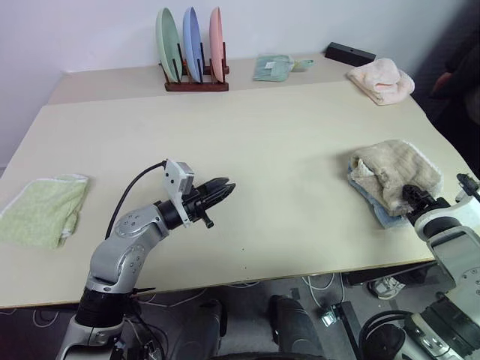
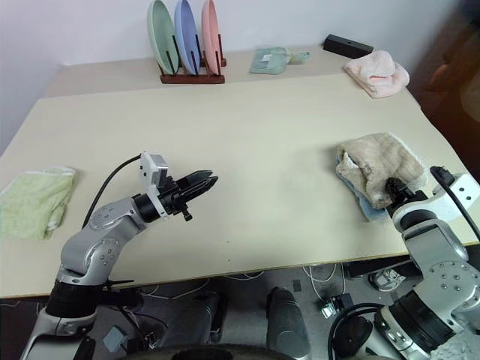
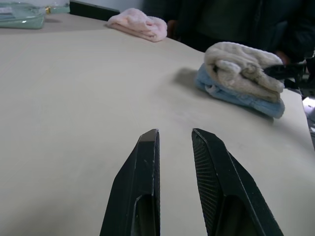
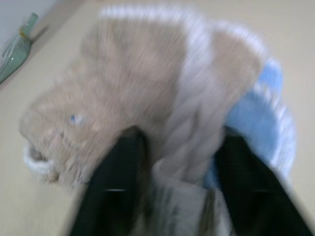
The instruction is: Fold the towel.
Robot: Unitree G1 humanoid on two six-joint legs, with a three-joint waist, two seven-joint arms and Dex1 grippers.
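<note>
Towel [image 1: 394, 174]: bunched atop light blue towel [image 3: 236, 96], near table [image 1: 285, 150] right edge.
Right gripper [image 4: 177, 162]: jaws apart, astride towel fold.
Left gripper [image 3: 174, 142]: slightly parted, empty.
Risk: blue towel caught too; stack dragged off edge.

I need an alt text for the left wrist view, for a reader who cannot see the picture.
Two black fingers of the left gripper, slightly apart and holding nothing, point across a bare cream table. Beyond them a folded beige towel lies on a light blue towel, with the right gripper at the beige towel's edge. Farther back lies a pink towel.
</note>
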